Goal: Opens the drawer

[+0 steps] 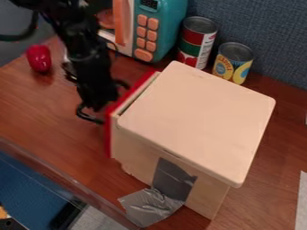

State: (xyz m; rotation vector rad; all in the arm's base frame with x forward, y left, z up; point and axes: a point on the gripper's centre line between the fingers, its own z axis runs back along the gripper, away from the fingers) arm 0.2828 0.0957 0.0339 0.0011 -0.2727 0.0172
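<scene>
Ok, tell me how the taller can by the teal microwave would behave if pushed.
The taller can looks like rigid metal, so it probably won't give. It stands narrow for its height, so a high push might tip it. Its round side suggests rolling once down.

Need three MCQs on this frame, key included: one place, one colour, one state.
1. Where is the black two-finger gripper?
A) Above the cans
B) Beside the red front panel of the pale wooden drawer box
C) Inside the microwave

2. Body colour of the toy microwave?
A) Teal
B) Yellow
C) Black

3. How are the two labelled metal cans placed?
A) Lying on their sides
B) Stacked
C) Upright

Key:
1 B: it hangs right by the red panel.
2 A: teal surrounds its orange buttons.
3 C: both show round tops facing up.
</scene>
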